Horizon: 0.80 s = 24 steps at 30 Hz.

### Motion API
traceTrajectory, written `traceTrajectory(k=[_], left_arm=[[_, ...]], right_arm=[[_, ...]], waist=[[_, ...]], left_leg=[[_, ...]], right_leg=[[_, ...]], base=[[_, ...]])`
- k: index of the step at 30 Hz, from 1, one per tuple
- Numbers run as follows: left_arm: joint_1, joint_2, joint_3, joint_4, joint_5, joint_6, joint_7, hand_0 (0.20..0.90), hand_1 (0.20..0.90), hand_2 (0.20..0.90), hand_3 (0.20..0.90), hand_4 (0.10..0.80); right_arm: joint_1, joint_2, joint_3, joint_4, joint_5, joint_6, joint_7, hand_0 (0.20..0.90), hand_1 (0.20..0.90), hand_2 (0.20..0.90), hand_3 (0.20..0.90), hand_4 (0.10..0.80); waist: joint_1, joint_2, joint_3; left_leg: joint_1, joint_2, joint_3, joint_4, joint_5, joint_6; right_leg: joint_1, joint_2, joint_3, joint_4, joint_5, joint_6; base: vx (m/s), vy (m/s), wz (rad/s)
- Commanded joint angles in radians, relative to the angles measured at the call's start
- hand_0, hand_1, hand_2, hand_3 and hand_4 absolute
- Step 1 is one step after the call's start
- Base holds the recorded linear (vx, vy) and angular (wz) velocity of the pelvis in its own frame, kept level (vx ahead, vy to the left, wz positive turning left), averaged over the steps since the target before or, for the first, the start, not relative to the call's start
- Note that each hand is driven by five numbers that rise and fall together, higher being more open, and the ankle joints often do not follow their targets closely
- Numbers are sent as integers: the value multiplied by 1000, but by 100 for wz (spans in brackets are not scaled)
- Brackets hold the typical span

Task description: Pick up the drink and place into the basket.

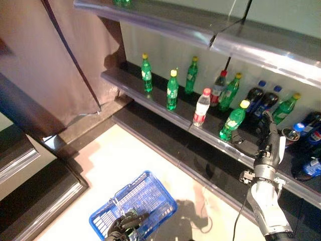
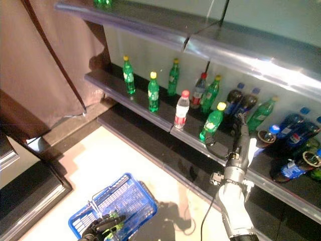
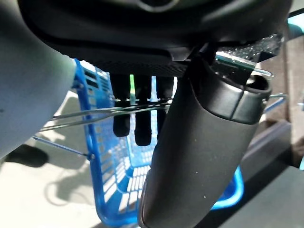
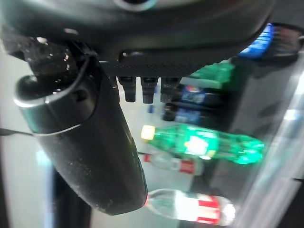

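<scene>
On the lower shelf (image 1: pixel 150 100), a row of drinks stands upright: green bottles, a clear bottle with a red cap (image 1: pixel 201 107) and dark bottles further right. Nearest the right hand (image 1: pixel 271 140) is a green bottle with a yellow cap (image 1: pixel 233 120) (just beside it, not touching). That hand's fingers are straight and hold nothing. Above the floor, the left hand (image 1: pixel 125 226) has its fingers curled round the wire handle of the blue basket (image 1: pixel 145 198).
</scene>
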State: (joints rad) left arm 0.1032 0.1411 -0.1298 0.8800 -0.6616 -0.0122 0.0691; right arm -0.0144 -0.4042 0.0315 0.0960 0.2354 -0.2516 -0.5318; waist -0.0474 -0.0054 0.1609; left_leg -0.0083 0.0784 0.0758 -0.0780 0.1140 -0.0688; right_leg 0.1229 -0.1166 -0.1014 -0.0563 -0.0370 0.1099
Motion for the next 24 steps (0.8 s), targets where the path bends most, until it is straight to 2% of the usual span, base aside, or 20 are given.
traceTrajectory(k=[1,7,14,24], left_arm=[[-7,47,-71,-27,46,-14,31,300,300,300,200,100],[-58,69,-105,-71,9,-16,55,300,300,300,200,100],[-90,91,-145,-105,-34,-34,63,300,300,300,200,100],[-98,115,-171,-121,-67,-40,40,300,300,300,200,100]], right_arm=[[-217,-40,-35,-38,-18,-127,-50,900,900,900,900,800],[-342,-63,-6,-5,12,-144,-138,900,900,900,900,800],[-481,-96,-14,26,26,-173,-258,900,900,900,900,800],[-602,-132,-60,41,41,-122,-486,900,900,900,900,800]], waist=[[70,-3,89],[82,10,190],[97,36,265],[103,61,298]], left_leg=[[-57,15,6,150,-90,21],[-155,10,-15,214,-86,17],[-236,6,-34,247,-75,11],[-268,7,-36,259,-64,3]], right_leg=[[-149,-39,-12,91,94,-12],[-210,-44,-12,124,92,-15],[-272,-49,-14,143,95,-17],[-289,-49,-14,140,97,-24]], base=[[-180,-30,6],[-97,-29,2],[-74,-17,1],[-18,2,-3]])
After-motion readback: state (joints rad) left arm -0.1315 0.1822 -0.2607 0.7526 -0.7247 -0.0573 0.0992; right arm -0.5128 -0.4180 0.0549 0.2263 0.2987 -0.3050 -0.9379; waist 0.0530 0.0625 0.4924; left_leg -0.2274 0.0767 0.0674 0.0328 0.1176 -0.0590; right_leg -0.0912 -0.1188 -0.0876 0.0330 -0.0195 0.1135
